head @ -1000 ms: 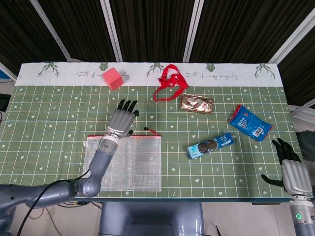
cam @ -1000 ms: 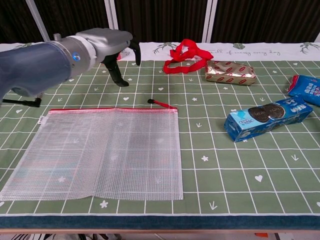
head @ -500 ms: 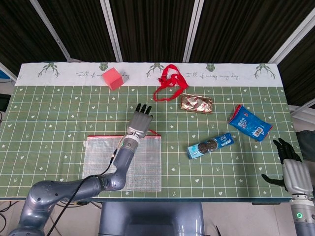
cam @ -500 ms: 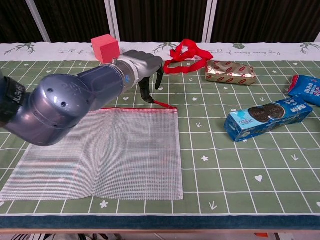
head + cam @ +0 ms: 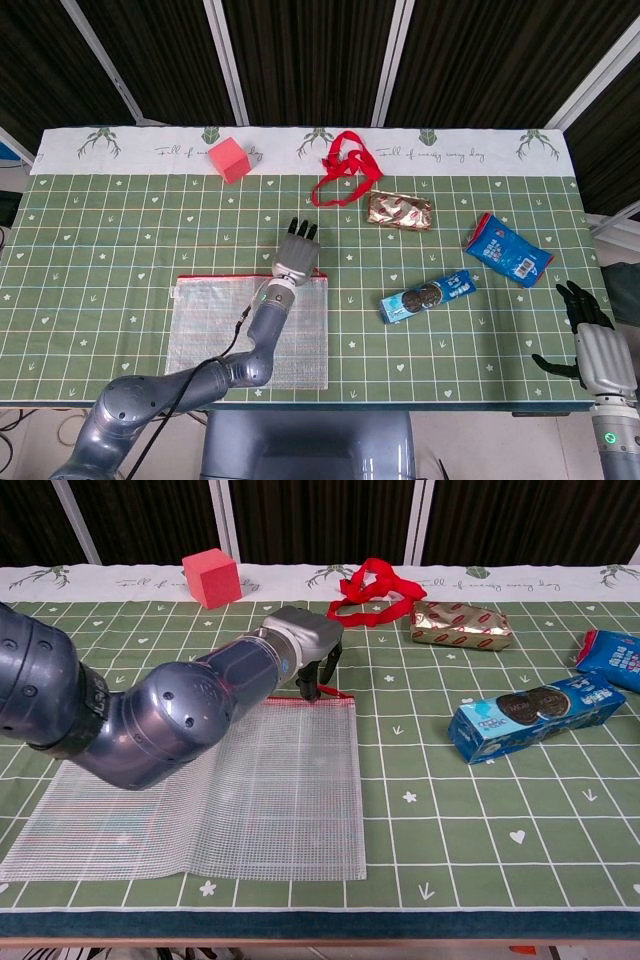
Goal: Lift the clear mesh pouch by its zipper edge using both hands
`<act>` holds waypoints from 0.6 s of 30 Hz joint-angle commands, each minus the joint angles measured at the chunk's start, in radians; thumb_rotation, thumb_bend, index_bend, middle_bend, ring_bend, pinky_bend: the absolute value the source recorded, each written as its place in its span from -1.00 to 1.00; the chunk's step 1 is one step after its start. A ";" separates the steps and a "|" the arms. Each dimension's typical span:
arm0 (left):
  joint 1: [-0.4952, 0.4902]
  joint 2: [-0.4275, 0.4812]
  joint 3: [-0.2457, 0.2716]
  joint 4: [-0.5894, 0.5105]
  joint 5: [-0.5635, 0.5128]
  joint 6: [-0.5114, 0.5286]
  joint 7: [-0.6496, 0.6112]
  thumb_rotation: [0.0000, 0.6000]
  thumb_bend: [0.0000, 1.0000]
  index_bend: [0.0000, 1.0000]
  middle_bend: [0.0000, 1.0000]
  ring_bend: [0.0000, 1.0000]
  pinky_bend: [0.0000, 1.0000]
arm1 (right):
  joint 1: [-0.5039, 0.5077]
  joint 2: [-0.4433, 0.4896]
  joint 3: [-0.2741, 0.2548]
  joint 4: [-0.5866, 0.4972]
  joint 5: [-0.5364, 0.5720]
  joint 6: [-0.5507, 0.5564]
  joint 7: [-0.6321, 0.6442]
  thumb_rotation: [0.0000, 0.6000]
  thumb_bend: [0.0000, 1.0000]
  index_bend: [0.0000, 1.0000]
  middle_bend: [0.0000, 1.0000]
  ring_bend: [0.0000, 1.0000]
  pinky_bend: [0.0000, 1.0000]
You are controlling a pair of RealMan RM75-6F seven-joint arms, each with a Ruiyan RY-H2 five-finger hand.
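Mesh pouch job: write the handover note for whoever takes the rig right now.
Left robot hand: over the far right corner of the mesh pouch, fingertips down at the red zipper edge; whether it grips yet, I cannot tell.
Right robot hand: open, over the table's near right corner, holding nothing.
Pouch: flat on the tablecloth, near side, not lifted.
Done: left approach only.
Left: secure the left grip, bring the right robot hand to the zipper edge, lift with both.
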State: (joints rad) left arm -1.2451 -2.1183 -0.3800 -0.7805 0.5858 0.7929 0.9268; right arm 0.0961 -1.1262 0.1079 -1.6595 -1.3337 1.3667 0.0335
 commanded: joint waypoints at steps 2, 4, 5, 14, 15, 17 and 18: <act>-0.004 -0.009 0.002 0.019 0.011 -0.007 -0.013 1.00 -0.39 0.04 -0.80 -1.00 -1.00 | 0.000 0.000 -0.001 -0.002 0.000 -0.001 0.000 1.00 -0.76 -1.00 -1.00 -1.00 -0.60; -0.004 -0.011 0.004 0.025 0.014 -0.009 -0.014 1.00 -0.38 0.06 -0.80 -1.00 -1.00 | 0.000 0.000 -0.001 -0.002 0.002 -0.003 0.001 1.00 -0.76 -1.00 -1.00 -1.00 -0.60; -0.003 -0.012 0.007 0.029 0.015 -0.012 -0.013 1.00 -0.37 0.08 -0.79 -1.00 -1.00 | 0.000 0.001 -0.001 -0.003 0.002 -0.002 0.001 1.00 -0.76 -1.00 -1.00 -1.00 -0.60; 0.002 -0.024 0.013 0.046 0.024 -0.028 -0.022 1.00 -0.17 0.17 -0.77 -1.00 -1.00 | 0.000 0.002 -0.001 -0.004 -0.001 0.001 0.001 1.00 -0.76 -1.00 -1.00 -1.00 -0.60; 0.002 -0.024 0.013 0.046 0.026 -0.028 -0.025 1.00 -0.17 0.17 -0.77 -1.00 -1.00 | -0.001 0.002 -0.001 -0.003 -0.001 0.001 0.001 1.00 -0.76 -1.00 -1.00 -1.00 -0.60; 0.003 -0.021 0.010 0.043 0.031 -0.025 -0.033 1.00 -0.17 0.18 -0.77 -1.00 -1.00 | -0.001 0.002 -0.001 -0.005 0.000 0.001 0.002 1.00 -0.76 -1.00 -1.00 -1.00 -0.60; 0.004 -0.019 0.008 0.040 0.034 -0.023 -0.037 1.00 -0.17 0.18 -0.77 -1.00 -1.00 | -0.001 0.002 -0.001 -0.005 0.000 0.001 0.002 1.00 -0.76 -1.00 -1.00 -1.00 -0.60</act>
State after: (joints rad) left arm -1.2417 -2.1385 -0.3707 -0.7390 0.6180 0.7686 0.8914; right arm 0.0953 -1.1238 0.1065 -1.6644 -1.3339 1.3676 0.0353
